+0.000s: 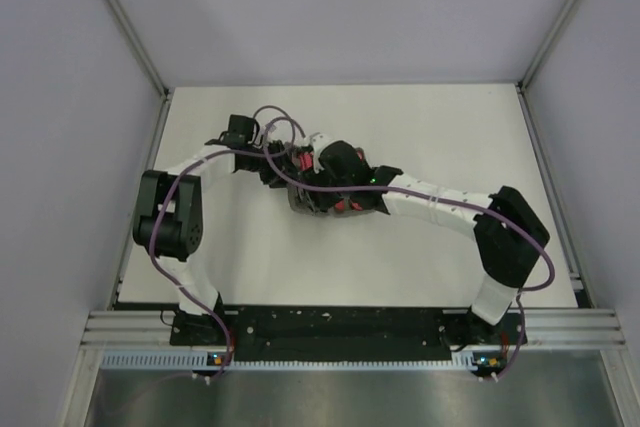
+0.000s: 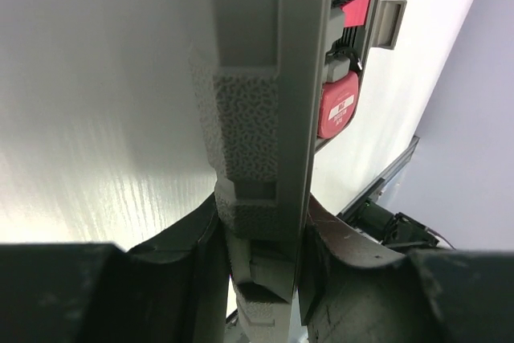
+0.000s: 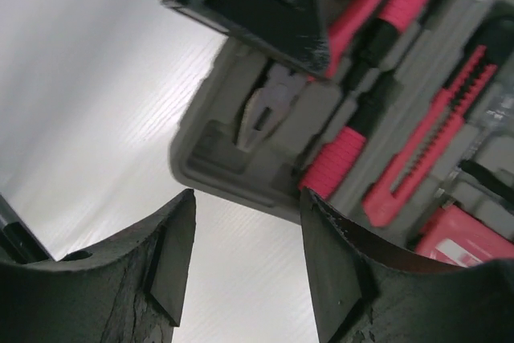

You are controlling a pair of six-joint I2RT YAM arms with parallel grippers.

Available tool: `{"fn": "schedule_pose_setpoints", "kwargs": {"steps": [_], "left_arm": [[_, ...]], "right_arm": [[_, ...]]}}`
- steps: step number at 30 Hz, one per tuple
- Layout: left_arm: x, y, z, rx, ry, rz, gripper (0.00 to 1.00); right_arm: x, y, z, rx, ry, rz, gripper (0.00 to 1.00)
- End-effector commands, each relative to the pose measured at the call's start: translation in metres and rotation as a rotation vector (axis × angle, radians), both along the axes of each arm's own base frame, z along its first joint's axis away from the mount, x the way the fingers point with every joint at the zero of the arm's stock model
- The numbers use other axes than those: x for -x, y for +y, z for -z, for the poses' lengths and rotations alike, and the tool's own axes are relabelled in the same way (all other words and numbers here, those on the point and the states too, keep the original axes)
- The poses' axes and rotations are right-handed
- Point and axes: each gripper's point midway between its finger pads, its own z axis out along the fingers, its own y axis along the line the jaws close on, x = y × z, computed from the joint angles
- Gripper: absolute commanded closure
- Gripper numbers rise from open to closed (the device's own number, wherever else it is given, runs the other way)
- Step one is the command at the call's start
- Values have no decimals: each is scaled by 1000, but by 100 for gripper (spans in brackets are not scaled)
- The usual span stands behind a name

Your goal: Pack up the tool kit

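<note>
My left gripper (image 2: 261, 238) is clamped on the textured edge of the grey case (image 2: 249, 118), which runs away from my fingers as a thin wall. Past it, that camera shows the red tape measure (image 2: 337, 106) in its slot. My right gripper (image 3: 247, 255) hangs open and empty just short of the case's corner. Only its camera shows the pliers (image 3: 261, 110), screwdriver (image 3: 353, 138) and knife (image 3: 426, 142) lying in their slots. From above, both my arms bend inward and meet over the case, mid-counter (image 1: 450, 137).
</note>
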Motion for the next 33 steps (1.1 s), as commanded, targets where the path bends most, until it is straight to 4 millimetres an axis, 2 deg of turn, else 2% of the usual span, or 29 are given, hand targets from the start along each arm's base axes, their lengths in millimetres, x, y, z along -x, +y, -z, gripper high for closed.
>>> {"fn": "schedule_pose_setpoints", "kwargs": {"steps": [1,5,8,11,13,18,23,29,33], "left_arm": [[-17,14,-8,-118,-76,20,93],[-21,25,-16,-203,-89,55,93],[-18,37,-17,-285,-90,83,93],[-15,52,-16,-360,-68,96,94],[-14,59,-20,-398,-68,99,94],[-18,62,-33,-422,-84,100,93],[-22,67,-41,-454,-91,86,92],[-28,74,-51,-504,-111,76,93],[-34,84,-57,-562,-128,73,93]], "right_arm": [[-44,-49,-31,-57,-26,249,46],[-68,-102,-14,-7,25,440,47],[-81,-142,7,50,87,583,49],[-86,-169,33,96,149,671,50],[-86,-176,47,124,182,685,51],[-80,-165,77,152,285,652,55],[-76,-152,95,139,368,632,56],[-72,-127,104,118,415,567,58],[-75,-101,96,87,410,509,59]]}}
